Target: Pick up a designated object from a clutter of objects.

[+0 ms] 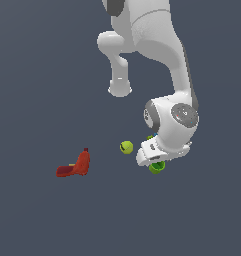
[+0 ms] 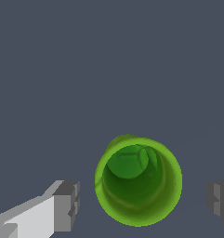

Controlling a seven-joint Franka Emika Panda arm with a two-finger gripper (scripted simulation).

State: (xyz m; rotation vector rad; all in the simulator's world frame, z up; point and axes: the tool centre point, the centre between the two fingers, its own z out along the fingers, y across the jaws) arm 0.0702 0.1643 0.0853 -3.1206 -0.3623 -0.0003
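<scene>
— Gripper (image 2: pixel 140 204) fingers (image 2: pixel 67 204) are nearest in the wrist view, one on each side of the green cup (image 2: pixel 138 181). They stand spread apart and do not touch it.

— Where is the cup on the floor?

— In the exterior view it shows just under the arm's hand, partly hidden. The yellow-green ball (image 1: pixel 126 147) lies near it, toward the exterior view's left. The red bottle-like object (image 1: pixel 75 166) lies on its side, well apart, further left.

— Can you read any label or writing?

— No. I see only faint cracked lines inside the cup, on its darker green bottom. The ball has a small dark mark, too small to read.
</scene>
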